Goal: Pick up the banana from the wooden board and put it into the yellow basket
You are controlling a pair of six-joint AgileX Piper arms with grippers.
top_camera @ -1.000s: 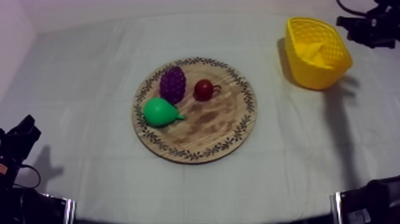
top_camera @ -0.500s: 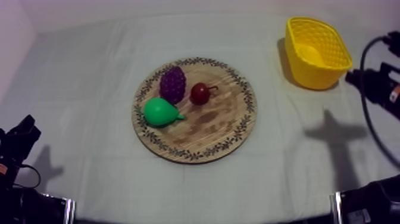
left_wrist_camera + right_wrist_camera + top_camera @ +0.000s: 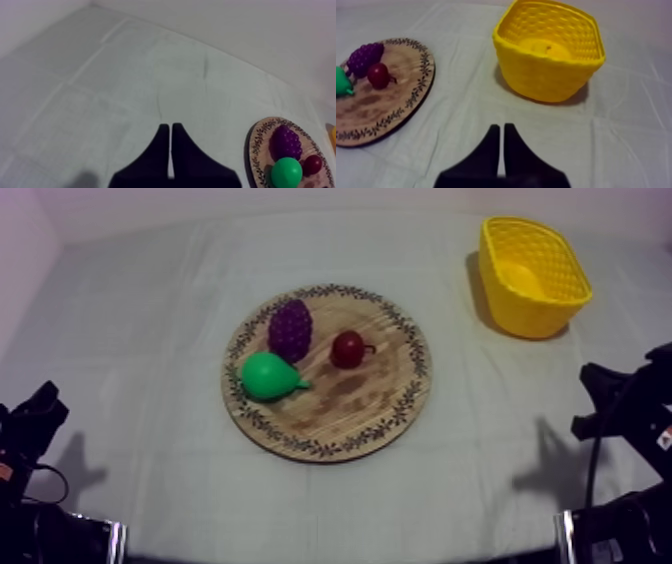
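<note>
The banana [image 3: 546, 49] is off the wooden board [image 3: 350, 403]. I take the yellow lump on the floor of the yellow basket [image 3: 548, 82] for it, though its colour matches the weave so closely that I cannot trace its outline. The basket stands upright on the cloth [image 3: 150, 308], well apart from the board, out past its far right rim. By my judgement the task is as good as done, which would explain why neither pincer carries anything.

3 fruits lie on the board, and none of them is mine to move. The grapes [image 3: 290, 329] are near its far left rim. The pear [image 3: 268, 376] is just beside them toward the near left rim. The small red fruit [image 3: 348, 349] is near the board's middle, apart from the other 2.

My right pincer [image 3: 501, 129] has its 2 fingers pressed together into a narrow wedge, gripping nothing. It hangs over bare cloth to the right of the board, pointing toward the basket and clear of both. In the top view my right arm [image 3: 625, 403] sits well off the board's right rim.

My left pincer [image 3: 168, 129] is likewise closed flat on nothing, its 2 fingers meeting. It hangs above the cloth well off the board's left rim. My left arm [image 3: 30, 428] is parked low, which suits an arm with no part in this job.
</note>
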